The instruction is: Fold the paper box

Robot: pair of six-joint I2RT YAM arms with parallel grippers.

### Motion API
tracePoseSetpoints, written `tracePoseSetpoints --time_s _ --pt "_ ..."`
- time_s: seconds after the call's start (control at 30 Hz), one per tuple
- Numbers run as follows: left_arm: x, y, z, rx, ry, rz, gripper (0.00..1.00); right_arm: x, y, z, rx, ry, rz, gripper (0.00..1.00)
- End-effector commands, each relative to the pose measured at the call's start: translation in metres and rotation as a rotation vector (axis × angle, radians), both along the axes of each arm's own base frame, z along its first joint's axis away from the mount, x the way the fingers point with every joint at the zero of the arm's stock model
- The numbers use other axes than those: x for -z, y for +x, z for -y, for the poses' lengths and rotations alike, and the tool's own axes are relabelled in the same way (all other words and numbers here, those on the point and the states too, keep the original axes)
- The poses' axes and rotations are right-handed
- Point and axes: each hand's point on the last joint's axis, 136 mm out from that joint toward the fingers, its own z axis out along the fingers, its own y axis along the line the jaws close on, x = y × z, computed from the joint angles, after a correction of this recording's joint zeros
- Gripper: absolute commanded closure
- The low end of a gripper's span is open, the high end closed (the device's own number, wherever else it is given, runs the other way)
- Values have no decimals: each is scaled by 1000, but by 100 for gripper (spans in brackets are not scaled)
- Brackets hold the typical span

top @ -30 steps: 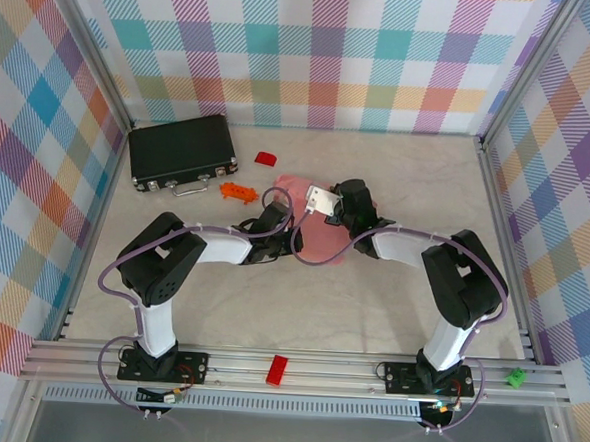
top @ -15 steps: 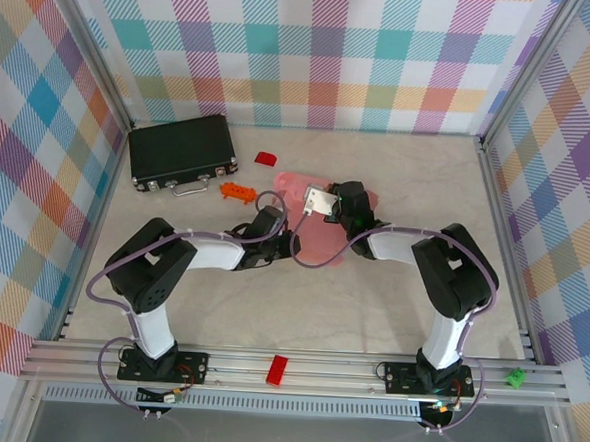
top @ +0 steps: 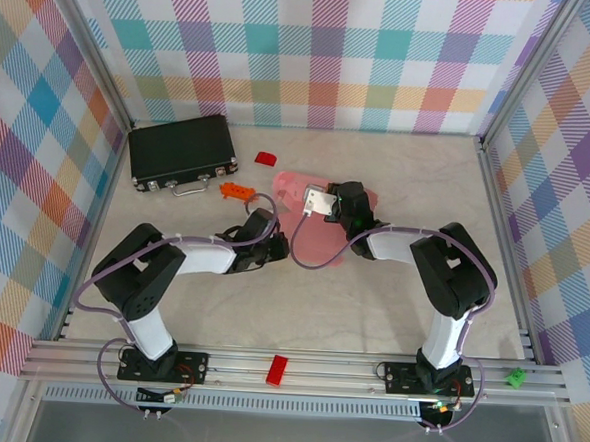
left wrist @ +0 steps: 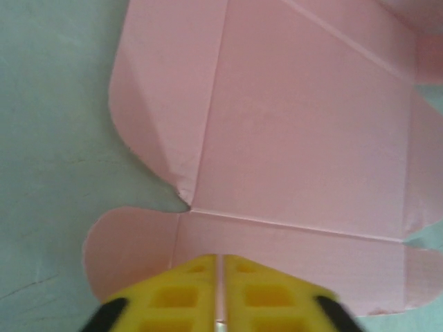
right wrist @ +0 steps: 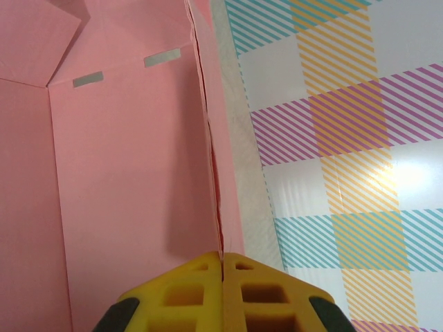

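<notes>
Although one wall (right wrist: 220,138) is raised, paper box (left wrist: 297,138): mostly flat (early stage)
Right gripper (right wrist: 223,257): clamped on wall
Left gripper (left wrist: 218,259): fingers together at edge

You have bright, even light and soft shadows. Your wrist views blur the fingers (left wrist: 173,297); the box (left wrist: 297,138) looks clear.
</notes>
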Motion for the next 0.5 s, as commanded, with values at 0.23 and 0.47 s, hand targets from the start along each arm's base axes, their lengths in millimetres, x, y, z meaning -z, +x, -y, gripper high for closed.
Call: tracePoseSetpoints --time_s 0.23,0.47 --pt "14 1 9 16 -41 -35 100 20 -21 -8 -76 -50 -3 100" --pt "3 2 12 33 -50 -21 100 26 -21 -9 -81 -94 48 100"
